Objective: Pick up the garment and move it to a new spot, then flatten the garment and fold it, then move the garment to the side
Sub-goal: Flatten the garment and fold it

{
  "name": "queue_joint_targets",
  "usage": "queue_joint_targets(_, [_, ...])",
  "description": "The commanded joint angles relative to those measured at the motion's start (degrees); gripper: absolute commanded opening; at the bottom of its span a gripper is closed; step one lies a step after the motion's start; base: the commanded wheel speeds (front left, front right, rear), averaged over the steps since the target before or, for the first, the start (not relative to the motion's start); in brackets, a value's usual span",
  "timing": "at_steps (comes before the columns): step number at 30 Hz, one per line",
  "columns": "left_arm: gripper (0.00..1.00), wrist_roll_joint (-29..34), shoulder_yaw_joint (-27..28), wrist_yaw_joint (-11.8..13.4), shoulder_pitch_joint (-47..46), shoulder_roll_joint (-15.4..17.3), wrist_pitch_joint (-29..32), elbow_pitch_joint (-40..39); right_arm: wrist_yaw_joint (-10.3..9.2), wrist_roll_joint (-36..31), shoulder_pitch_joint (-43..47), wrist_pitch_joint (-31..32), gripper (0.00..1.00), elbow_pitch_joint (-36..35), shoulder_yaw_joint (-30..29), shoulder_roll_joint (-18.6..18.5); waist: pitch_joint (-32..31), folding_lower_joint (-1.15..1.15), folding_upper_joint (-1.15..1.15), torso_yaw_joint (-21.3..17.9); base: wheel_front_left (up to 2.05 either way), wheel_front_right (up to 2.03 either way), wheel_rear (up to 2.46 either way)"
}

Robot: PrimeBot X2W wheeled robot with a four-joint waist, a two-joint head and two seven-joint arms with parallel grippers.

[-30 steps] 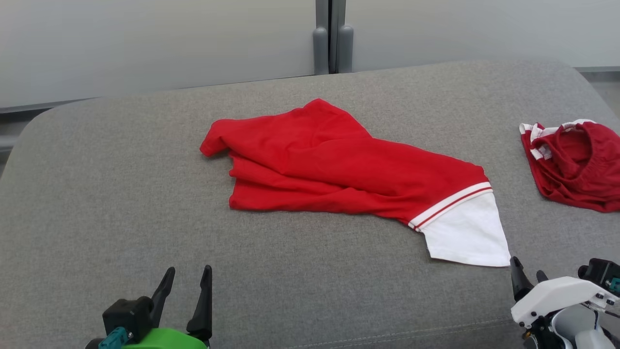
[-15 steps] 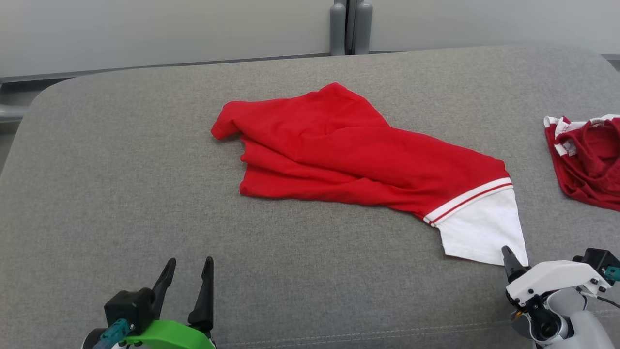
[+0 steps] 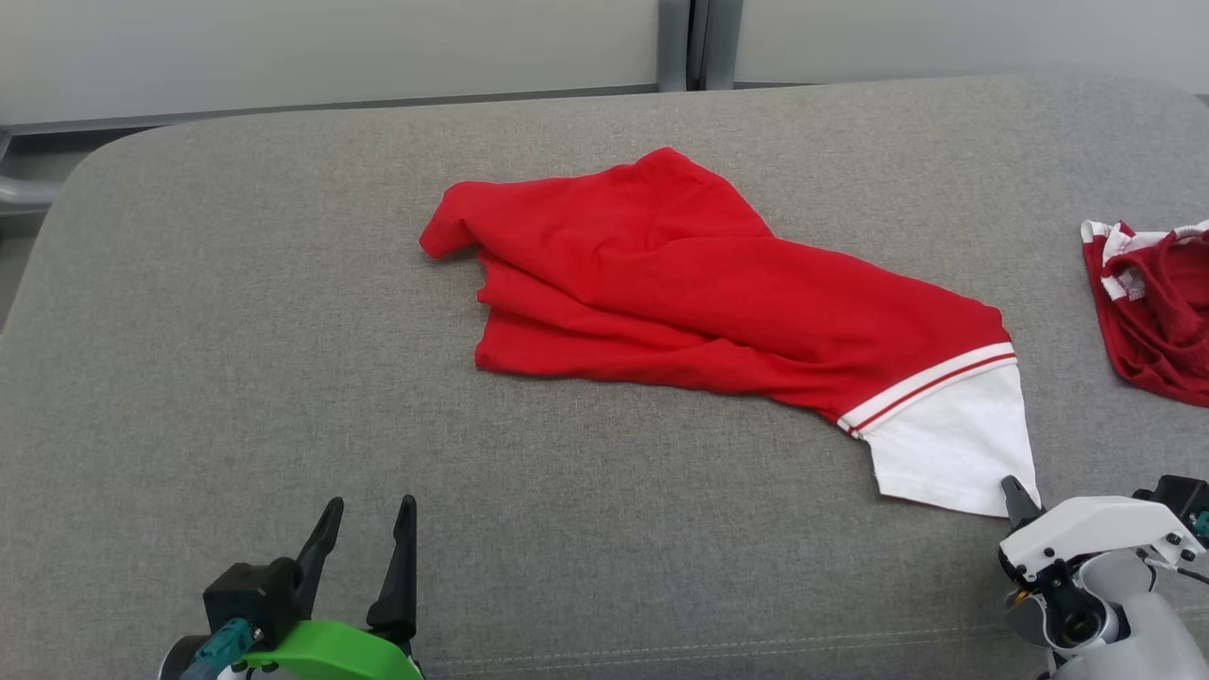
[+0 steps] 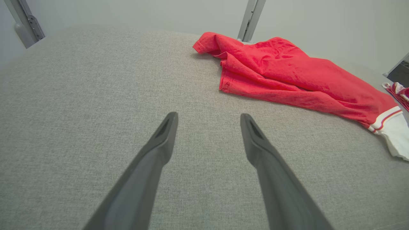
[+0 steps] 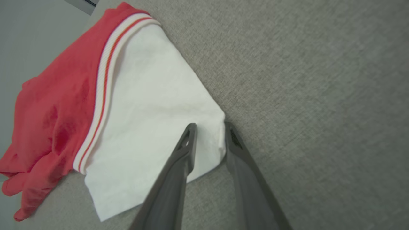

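Observation:
The garment (image 3: 718,293) is red with a white, red-striped end and lies rumpled across the middle of the grey cushion (image 3: 236,378). My right gripper (image 3: 1025,501) sits at its near white corner. In the right wrist view the garment (image 5: 143,111) has that corner between my right gripper's (image 5: 209,127) two fingers. The jaws are narrowed around the cloth with a gap still between them. My left gripper (image 3: 366,519) hovers open over bare cushion at the lower left, well short of the garment (image 4: 287,73). Nothing is between the fingers of the left gripper (image 4: 207,119).
A second red and white garment (image 3: 1157,302) lies bunched at the cushion's right edge. It also peeks in as a red and white bundle (image 4: 397,91) in the left wrist view. A pale wall with grey posts (image 3: 699,42) stands behind. A seam runs along the cushion's front edge.
The head camera has shifted, so the whole picture slid. My right gripper has come onto the garment's white corner and its jaws have narrowed around it. The left gripper stays as it was.

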Motion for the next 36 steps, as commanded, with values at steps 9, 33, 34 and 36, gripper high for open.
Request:
queue_joint_targets(9, [1.00,0.29,-0.30,-0.09,-1.22,-0.17,-0.58,0.34,-0.19,1.89,1.57,-0.25,0.35,1.27,2.44,0.40,0.99,0.00,0.00,-0.53,0.00,0.00,0.00])
queue_joint_targets(33, [1.00,-4.11,-2.30,-3.18,-5.66,-3.69,3.81,3.28,-0.08,13.86,6.51,1.31,0.00,-14.81,7.26,-3.58,-0.36,0.00,0.00,-1.99,0.00,0.00,0.00])
queue_joint_targets(34, [1.00,-4.22,-2.53,-3.27,-7.01,-3.98,4.98,4.01,-0.07,13.73,6.74,1.43,0.00,-15.66,7.42,-3.83,-0.28,0.00,0.00,-2.12,0.00,0.00,0.00])
queue_joint_targets(36, [1.00,-4.91,-2.97,-2.60,-9.78,-4.75,8.25,6.02,-0.08,13.59,7.03,1.83,0.00,-16.79,7.49,-4.12,0.01,0.00,0.00,-2.38,0.00,0.00,0.00])
